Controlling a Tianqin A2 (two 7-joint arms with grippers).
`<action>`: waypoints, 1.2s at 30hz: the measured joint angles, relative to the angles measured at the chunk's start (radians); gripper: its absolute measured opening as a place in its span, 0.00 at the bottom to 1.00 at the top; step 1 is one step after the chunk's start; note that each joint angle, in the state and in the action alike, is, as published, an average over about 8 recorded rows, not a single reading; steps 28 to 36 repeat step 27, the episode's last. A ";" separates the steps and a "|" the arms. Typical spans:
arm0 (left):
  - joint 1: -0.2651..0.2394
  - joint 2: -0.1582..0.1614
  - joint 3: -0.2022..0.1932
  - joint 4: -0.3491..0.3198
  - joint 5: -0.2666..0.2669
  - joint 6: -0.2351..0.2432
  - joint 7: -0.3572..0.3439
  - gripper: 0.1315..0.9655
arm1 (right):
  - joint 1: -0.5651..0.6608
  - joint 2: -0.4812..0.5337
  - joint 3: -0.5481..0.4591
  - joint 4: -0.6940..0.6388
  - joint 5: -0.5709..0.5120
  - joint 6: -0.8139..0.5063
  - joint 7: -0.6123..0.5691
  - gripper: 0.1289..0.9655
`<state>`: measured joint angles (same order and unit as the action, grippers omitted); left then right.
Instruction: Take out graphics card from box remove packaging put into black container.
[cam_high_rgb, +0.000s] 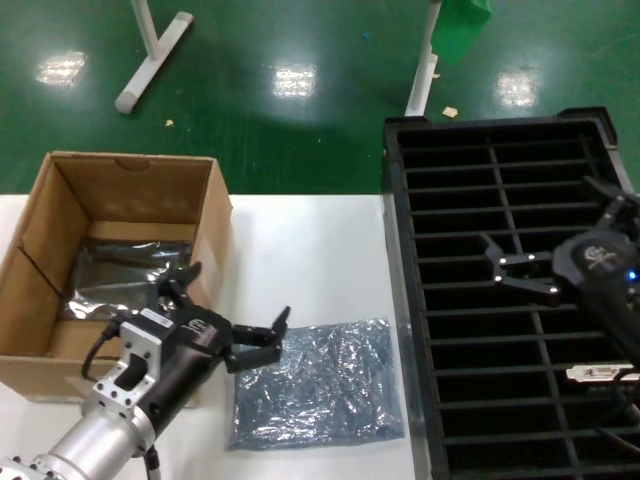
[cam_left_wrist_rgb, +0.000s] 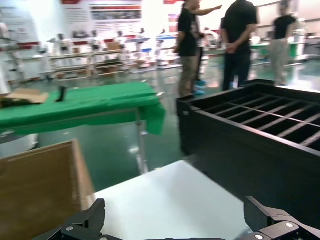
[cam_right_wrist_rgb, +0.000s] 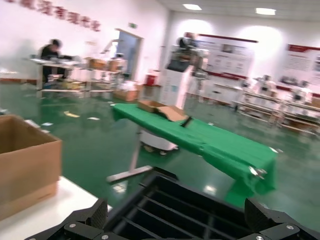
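Observation:
The brown box (cam_high_rgb: 200, 215) stands open at the table's left, also seen in the wrist views (cam_left_wrist_rgb: 40, 190) (cam_right_wrist_rgb: 25, 160). Inside it lies a shiny grey bag with the dark graphics card (cam_high_rgb: 130, 272) showing through. A crinkly bluish packaging bag (cam_high_rgb: 315, 385) lies flat on the white table, right of the box. My left gripper (cam_high_rgb: 240, 292) (cam_left_wrist_rgb: 175, 217) hangs open and empty by the box's right wall, just above that bag's far left corner. My right gripper (cam_high_rgb: 492, 259) (cam_right_wrist_rgb: 177, 215) is open and empty over the ribbed black container (cam_high_rgb: 470, 200) (cam_left_wrist_rgb: 250, 135) (cam_right_wrist_rgb: 170, 205).
White table surface (cam_high_rgb: 310, 250) separates box and container. The container's tall black wall (cam_high_rgb: 400, 300) rises at the table's right edge. White stand legs (cam_high_rgb: 150, 60) are on the green floor beyond. People stand far behind the container (cam_left_wrist_rgb: 240, 40).

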<state>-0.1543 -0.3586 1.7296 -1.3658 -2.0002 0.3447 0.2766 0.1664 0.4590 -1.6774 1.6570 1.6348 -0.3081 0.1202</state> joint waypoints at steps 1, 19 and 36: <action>0.009 0.003 -0.007 -0.013 0.011 -0.019 -0.015 1.00 | -0.009 -0.009 0.004 -0.003 0.009 0.017 -0.007 1.00; 0.122 0.046 -0.102 -0.184 0.158 -0.271 -0.218 1.00 | -0.131 -0.125 0.061 -0.045 0.130 0.243 -0.095 1.00; 0.121 0.046 -0.102 -0.184 0.157 -0.271 -0.217 1.00 | -0.131 -0.125 0.061 -0.045 0.130 0.242 -0.094 1.00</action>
